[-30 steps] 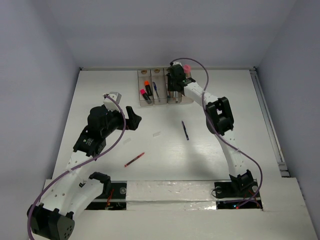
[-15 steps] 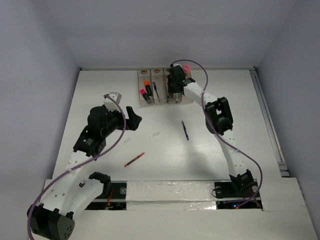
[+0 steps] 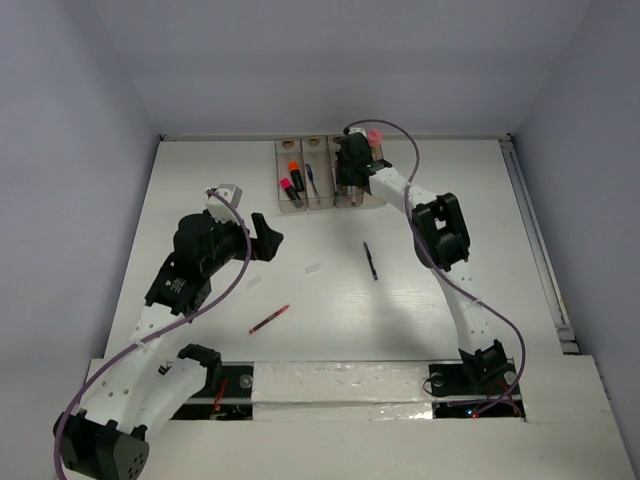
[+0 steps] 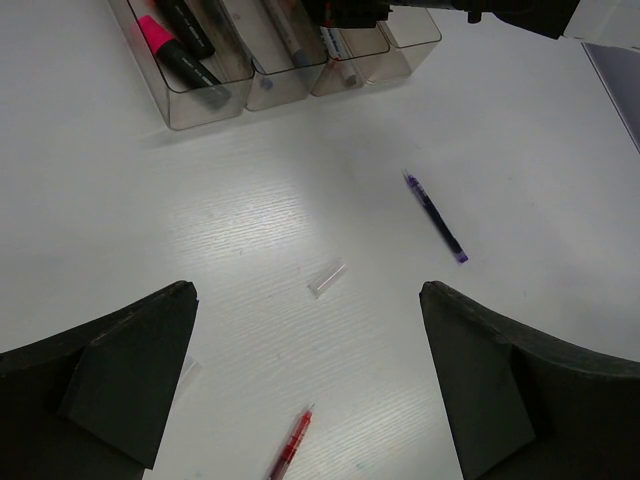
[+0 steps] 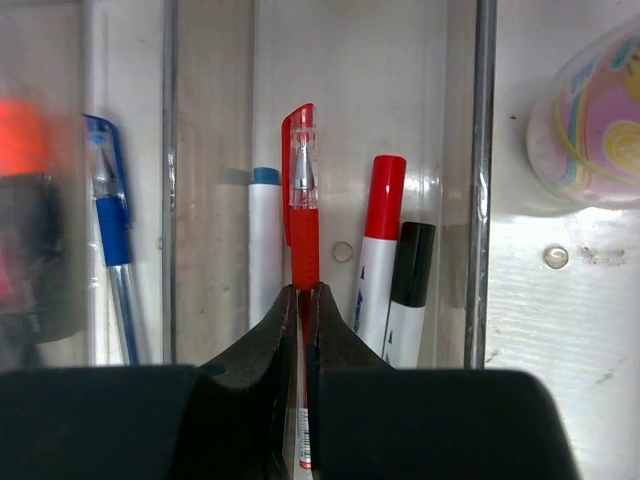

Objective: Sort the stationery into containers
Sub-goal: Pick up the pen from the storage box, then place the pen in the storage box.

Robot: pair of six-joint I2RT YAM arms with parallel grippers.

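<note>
The right fingers (image 5: 250, 380) are pressed together, clamped on a red pen (image 5: 303, 200) that extends ahead of the fingertips in 1 compartment of the containers (image 5: 478, 200). In that compartment, a red-capped marker (image 5: 378, 240) and a black-capped marker (image 5: 408, 270) are seen just right of the fingers. A blue pen (image 5: 110, 220) lies 1 compartment to their left. The left fingers (image 4: 130, 380) are held wide apart above the bench (image 4: 150, 220). Between them a loose red pen (image 4: 292, 445) is seen, and ahead, nearer the right-hand finger, a purple pen (image 4: 435, 215) lies.
</note>
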